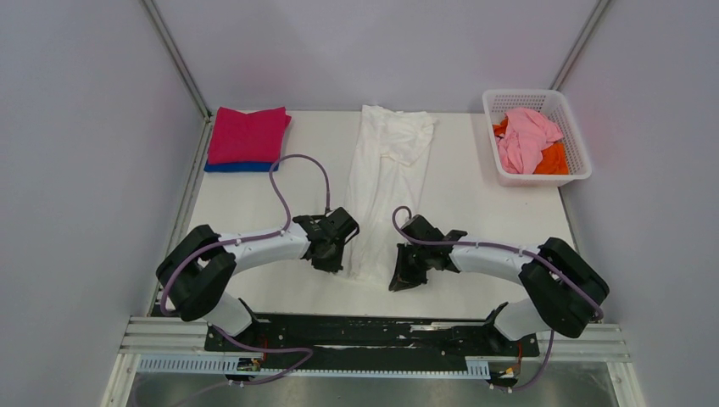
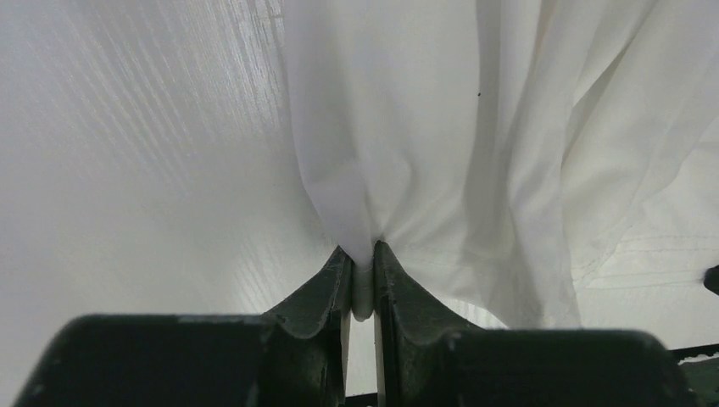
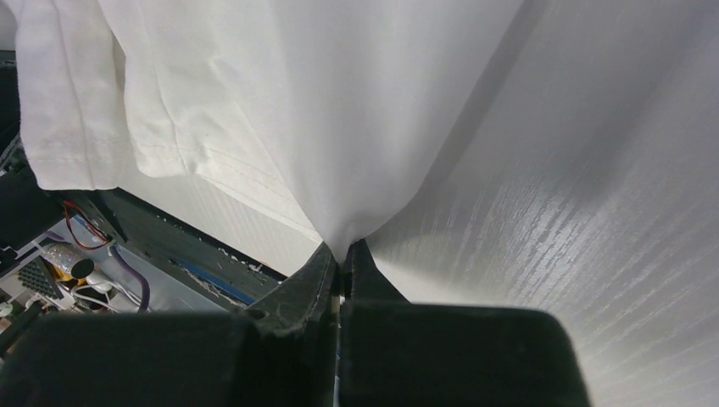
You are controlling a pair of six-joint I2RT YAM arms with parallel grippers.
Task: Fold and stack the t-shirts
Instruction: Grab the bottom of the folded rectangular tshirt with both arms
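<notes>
Step in hand: I was at the grab for a lengthwise fold. The white t-shirt (image 1: 386, 182) lay as a long narrow strip down the middle of the table (image 1: 475, 195), collar end far from me, hem end near my bases.

Left pincer (image 1: 337, 254): clamped on the near left corner of the shirt; my wrist view showed a wad of white cloth pinched between the fingers.

Right pincer (image 1: 405, 273): clamped tight on the near right hem corner, cloth fanning out from the fingertips (image 3: 326, 264).

Shirt state: no print visible from here, plain white side up, a bit rumpled near the collar.

Done pile: magenta t-shirt (image 1: 248, 134) folded on top of a blue t-shirt (image 1: 239, 167) at the far left corner.

Still waiting: pale pink t-shirt (image 1: 526, 136) and orange t-shirt (image 1: 553, 159) bunched in the white basket (image 1: 500, 103) at far right.

Next move, my guess: lift both corners together, keep them level and about the same width apart, shift the hem only slightly and let it go.

Watch out for: thin pinches, so a corner could slip if I pulled unevenly.
</notes>
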